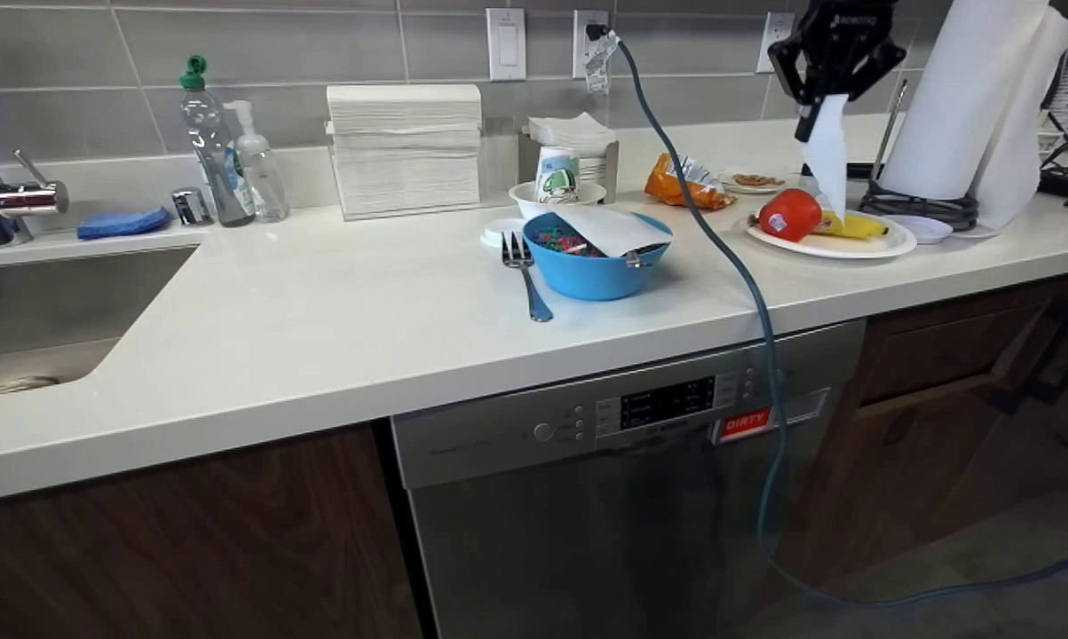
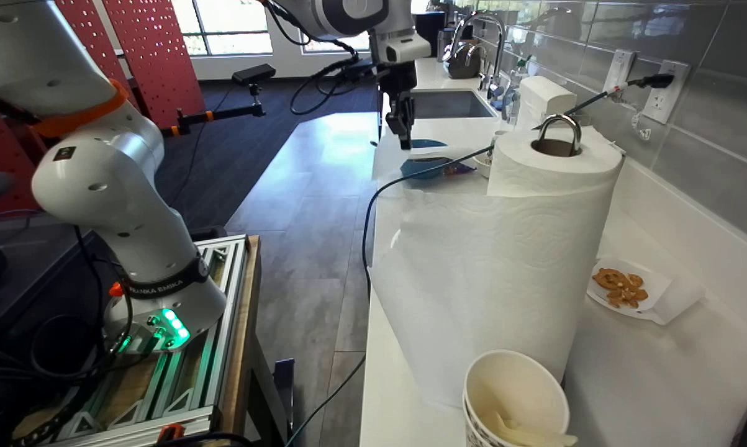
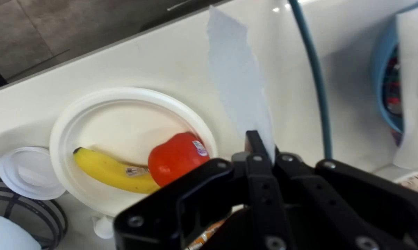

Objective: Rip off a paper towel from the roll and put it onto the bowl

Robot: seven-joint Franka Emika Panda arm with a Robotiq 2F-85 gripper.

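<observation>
My gripper [image 1: 810,129] is shut on a narrow torn strip of white paper towel [image 1: 825,155]. The strip hangs down above the plate in that exterior view and reaches past the fingertips [image 3: 266,139] in the wrist view [image 3: 235,69]. The gripper also shows in an exterior view [image 2: 405,144], where I cannot make out the strip. The roll [image 1: 955,106] stands at the right on its black stand, with a loose flap [image 2: 423,273] hanging off it. The blue bowl [image 1: 591,277] holds colourful small items, and a white sheet [image 1: 612,229] lies partly across it. The bowl's rim [image 3: 378,83] shows at the wrist view's right.
A white plate [image 3: 132,95] with a banana [image 3: 108,170] and a red fruit [image 3: 177,156] lies near the gripper. A blue-green cable [image 1: 720,222] crosses the counter between plate and bowl. A fork [image 1: 529,280] lies beside the bowl. An orange bag [image 1: 686,185] stands behind.
</observation>
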